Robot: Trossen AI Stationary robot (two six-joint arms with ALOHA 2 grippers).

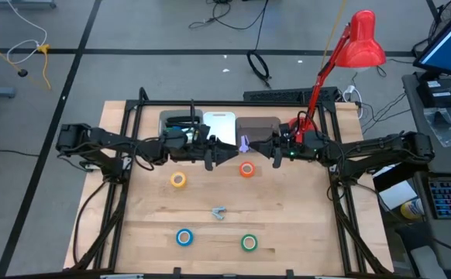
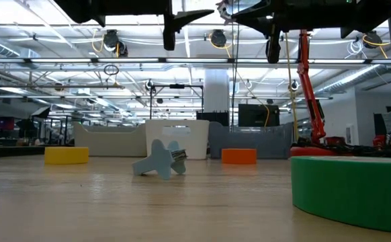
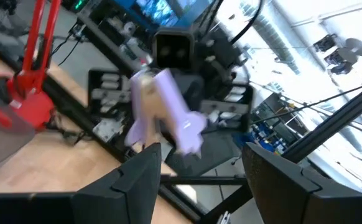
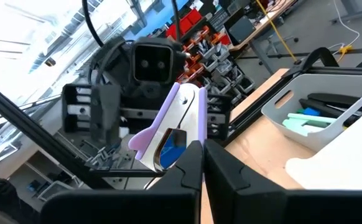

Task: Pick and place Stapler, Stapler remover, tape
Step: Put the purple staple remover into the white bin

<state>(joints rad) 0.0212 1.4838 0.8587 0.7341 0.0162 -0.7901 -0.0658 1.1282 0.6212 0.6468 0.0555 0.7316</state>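
My right gripper (image 4: 201, 146) is shut on a purple staple remover (image 4: 175, 124), high above the far middle of the table (image 1: 244, 143). My left gripper (image 3: 199, 152) faces it from the left, open, its fingers just short of the remover's free end (image 3: 187, 134) without visible touch. A grey-blue staple remover (image 1: 219, 212) lies on the tabletop. Yellow (image 1: 178, 180), orange (image 1: 246, 170), blue (image 1: 184, 237) and green (image 1: 249, 242) tape rolls lie flat. A long black thing that looks like the stapler (image 4: 330, 102) lies in a pale bin (image 1: 180, 124). My right gripper pinches the purple staple remover by one end (image 4: 180, 149) between its two shut fingers. The fingers lie about level and come from the table's right. The remover sticks out past the fingertips, tilted upward, lifted clear of the table.
Three bins stand along the far edge: the pale one, a white one (image 1: 218, 124) and a dark grey one (image 1: 258, 128). A red desk lamp (image 1: 361, 43) rises at the far right corner. Bare wood shows between the tape rolls.
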